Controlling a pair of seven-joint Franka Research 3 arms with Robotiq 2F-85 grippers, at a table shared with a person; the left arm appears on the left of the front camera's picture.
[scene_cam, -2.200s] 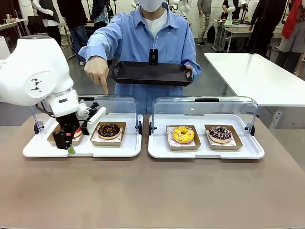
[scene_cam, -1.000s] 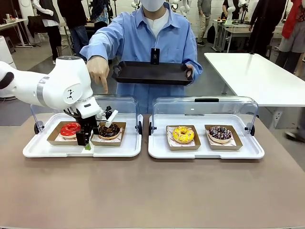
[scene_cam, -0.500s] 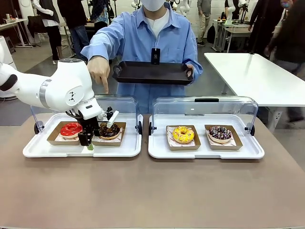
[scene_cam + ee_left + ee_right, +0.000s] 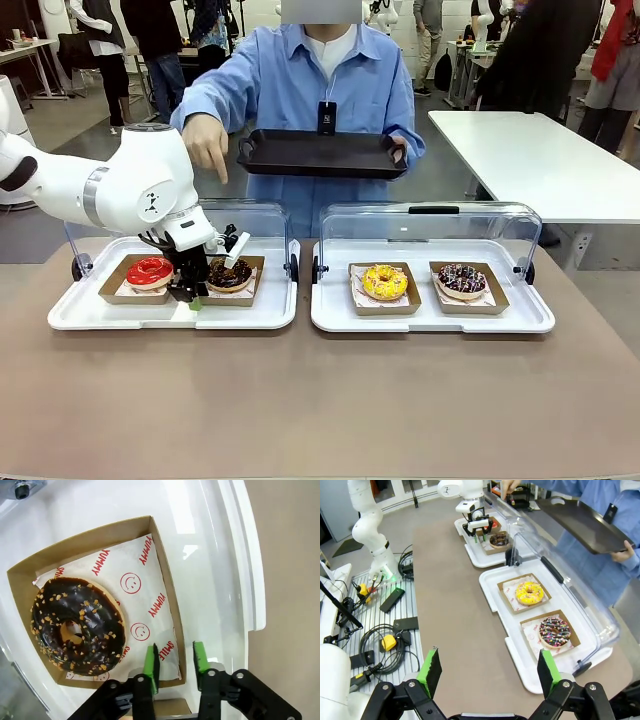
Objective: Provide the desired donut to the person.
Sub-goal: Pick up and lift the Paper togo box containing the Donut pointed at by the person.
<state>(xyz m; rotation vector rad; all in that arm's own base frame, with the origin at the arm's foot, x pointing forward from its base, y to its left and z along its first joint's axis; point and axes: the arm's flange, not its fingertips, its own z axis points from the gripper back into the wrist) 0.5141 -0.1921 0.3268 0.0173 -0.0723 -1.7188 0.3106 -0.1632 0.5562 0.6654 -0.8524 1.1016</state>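
The person point(image 4: 310, 80) in a light blue shirt points a finger point(image 4: 218, 172) down toward the left tray point(image 4: 100, 315) and holds a black serving tray point(image 4: 318, 153) in the other hand. A chocolate donut with nut bits point(image 4: 229, 273) point(image 4: 75, 627) lies in a cardboard box point(image 4: 167, 587), beside a red donut point(image 4: 149, 270). My left gripper point(image 4: 190, 296) point(image 4: 175, 656) is open, low over that box's left wall, one green finger on each side of the wall. My right gripper point(image 4: 490, 672) is open wide, high above the table's right end.
The right tray point(image 4: 430, 318) point(image 4: 492, 587) holds a yellow donut point(image 4: 385, 282) point(image 4: 529, 592) and a dark sprinkled donut point(image 4: 461, 279) point(image 4: 554, 631). Both clear lids point(image 4: 430, 230) stand raised behind the trays. Cables and a second robot base point(image 4: 370, 525) lie off the table's near side.
My left arm has swung right from over the red donut to the chocolate donut's box and sunk lower. The person's pointing hand has risen slightly.
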